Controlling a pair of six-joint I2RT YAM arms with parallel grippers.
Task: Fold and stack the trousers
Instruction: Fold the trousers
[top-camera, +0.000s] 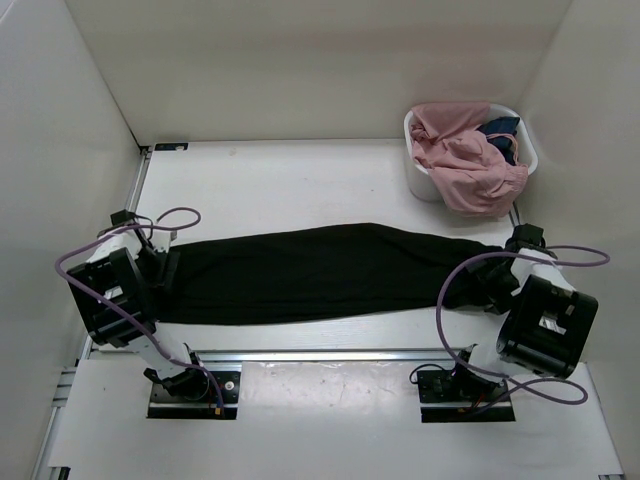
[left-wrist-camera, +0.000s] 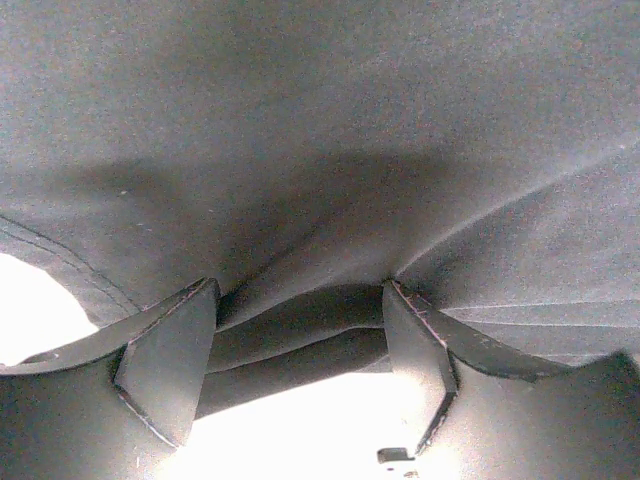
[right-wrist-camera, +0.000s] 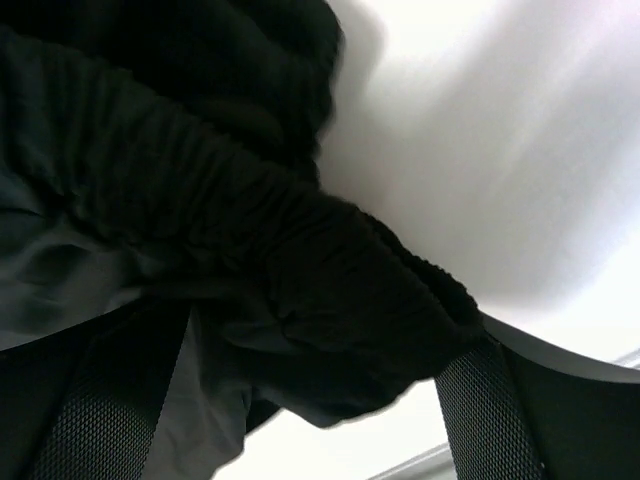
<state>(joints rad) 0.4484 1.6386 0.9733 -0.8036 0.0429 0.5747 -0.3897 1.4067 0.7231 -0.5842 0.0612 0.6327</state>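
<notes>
- Logging item: the trousers (top-camera: 320, 272), black, matte and long. They lie full length across the tabletop (top-camera: 300, 180), running from my left arm to my right arm.
- Handling, as I judge it: light and wholly limp, with no stiffness to keep a crease. They will sag and trail from any single hold. The matte weave looks grippy rather than slick, and nothing about it is fragile.
- Left claw (left-wrist-camera: 300, 290): fingers part-closed with a fold of the cloth pinched between them. Creases fan out from the tips.
- Right claw (right-wrist-camera: 330, 340): closing around the bunched waistband (right-wrist-camera: 300, 230). The ruched elastic fills the gap between the mesh pads.
- Hold points I favour: the two ends. The waistband is the thickest and surest bite. At the other end I would take all layers at once, or the under layer may drop away.
- Caution: the cloth between the holds rests on the tabletop, so I expect it to drag when carried over.
- Also present: a white basket (top-camera: 418, 180) at far right holds a pink garment (top-camera: 460, 165) and a small dark blue cloth (top-camera: 500, 128). It stands just beyond the trousers' right end, apart from them.
</notes>
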